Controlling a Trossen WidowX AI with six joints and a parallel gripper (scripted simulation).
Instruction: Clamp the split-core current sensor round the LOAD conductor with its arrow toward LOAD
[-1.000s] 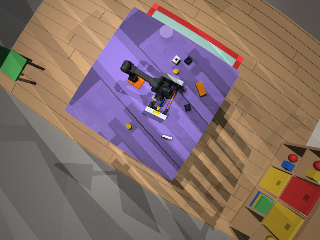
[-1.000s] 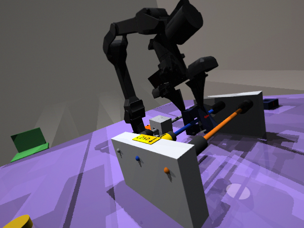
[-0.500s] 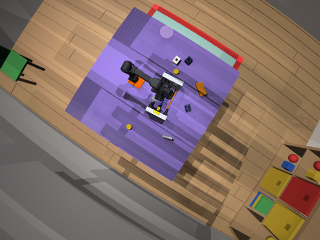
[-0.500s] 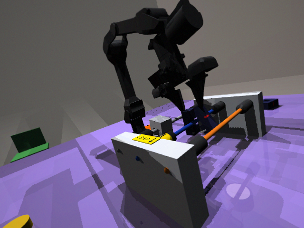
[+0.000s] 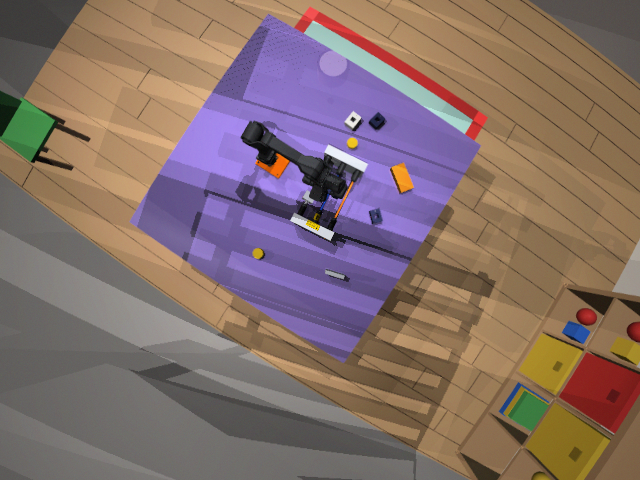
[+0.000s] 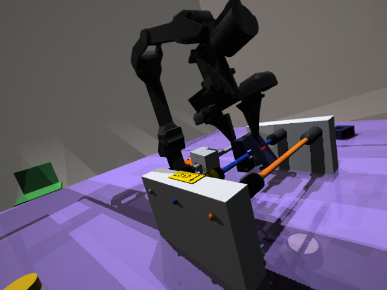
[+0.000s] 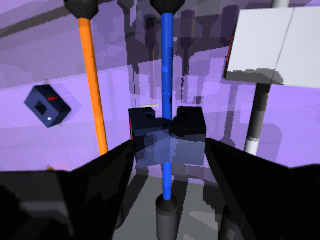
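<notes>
The dark blue split-core sensor (image 6: 250, 153) (image 7: 150, 140) sits round the blue conductor (image 6: 237, 161) (image 7: 166, 60), one half on each side of it. My gripper (image 6: 243, 137) (image 7: 169, 144) (image 5: 320, 198) is shut on the sensor from both sides. A red mark (image 6: 262, 148) shows on the sensor's side; I cannot tell which way it points. The blue conductor runs between an orange conductor (image 6: 281, 159) (image 7: 92, 85) and a grey one (image 7: 257, 115). A yellow marker label (image 6: 185, 176) (image 5: 312, 224) lies on the near white end block (image 6: 203, 218); its text is unreadable.
The far white end block (image 6: 312, 124) holds the conductors' other ends. A grey box (image 6: 204, 157) (image 7: 275, 45) sits on the grey conductor. Spare dark blue blocks (image 5: 375, 215) (image 7: 47, 105) (image 5: 377, 120), an orange block (image 5: 401, 177), yellow discs (image 5: 352, 142) (image 5: 257, 253) and a grey bar (image 5: 334, 273) lie around.
</notes>
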